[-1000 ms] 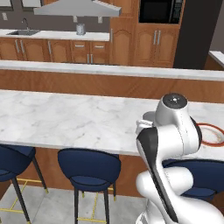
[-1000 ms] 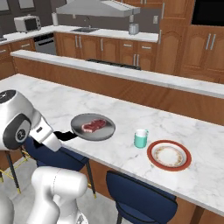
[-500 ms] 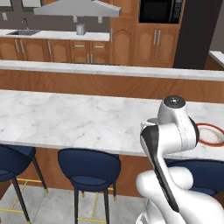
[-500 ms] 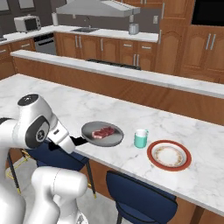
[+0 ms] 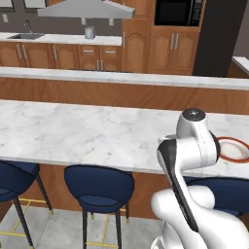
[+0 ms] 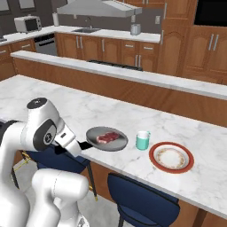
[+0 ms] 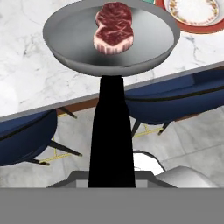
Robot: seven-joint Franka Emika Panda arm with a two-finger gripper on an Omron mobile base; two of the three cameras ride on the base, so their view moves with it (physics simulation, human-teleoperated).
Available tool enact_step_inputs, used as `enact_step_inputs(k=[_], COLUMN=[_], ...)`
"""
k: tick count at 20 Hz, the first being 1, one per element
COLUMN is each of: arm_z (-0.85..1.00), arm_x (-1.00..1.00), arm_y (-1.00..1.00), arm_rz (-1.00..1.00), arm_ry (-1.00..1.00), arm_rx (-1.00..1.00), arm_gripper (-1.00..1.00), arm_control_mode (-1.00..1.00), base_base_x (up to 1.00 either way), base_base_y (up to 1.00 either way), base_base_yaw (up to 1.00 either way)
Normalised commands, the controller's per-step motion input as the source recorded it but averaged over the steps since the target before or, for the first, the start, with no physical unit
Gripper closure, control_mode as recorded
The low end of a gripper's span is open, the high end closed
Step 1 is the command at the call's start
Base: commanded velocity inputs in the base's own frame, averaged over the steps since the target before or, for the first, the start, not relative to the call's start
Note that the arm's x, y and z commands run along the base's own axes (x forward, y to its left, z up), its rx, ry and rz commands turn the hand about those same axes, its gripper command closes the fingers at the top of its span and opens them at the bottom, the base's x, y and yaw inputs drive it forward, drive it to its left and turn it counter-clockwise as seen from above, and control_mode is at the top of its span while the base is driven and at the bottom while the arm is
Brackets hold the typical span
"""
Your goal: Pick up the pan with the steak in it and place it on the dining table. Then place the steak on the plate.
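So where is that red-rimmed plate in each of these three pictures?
Left base view: the plate lies at the right edge on the dining table, partly behind the white arm.
Right base view: lower right on the table, just right of the teal cup.
Hand view: top right corner, cut by the edge, beyond the pan.
Shared landmark: the table's white marble top.

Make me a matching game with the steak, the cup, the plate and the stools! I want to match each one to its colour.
Things:
1. steak
2. cup
3. plate
4. stools

Colours:
A. dark blue
B. reddish-brown rim, pale middle
C. red-pink with whitish edges
D. teal

Right pairs: 1-C, 2-D, 3-B, 4-A
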Motion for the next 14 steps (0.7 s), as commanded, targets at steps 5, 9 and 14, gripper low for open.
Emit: enact_step_inputs(k=[5,9,14], arm_z=[-0.24,-0.26,-0.34], arm_x=[0.04,0.15,0.39], arm_y=[0.13,0.08,0.02], arm_rz=[0.0,0.0,0.0], arm_ry=[0.0,0.0,-0.01], arm_rx=[-0.01,-0.01,-0.05], arm_gripper=[1.0,1.0,1.0], arm_control_mode=[-1.0,-1.0,-1.0], base_base_x=[0.0,0.0,0.0], base_base_y=[0.0,0.0,0.0], base_base_yaw=[0.0,0.0,0.0])
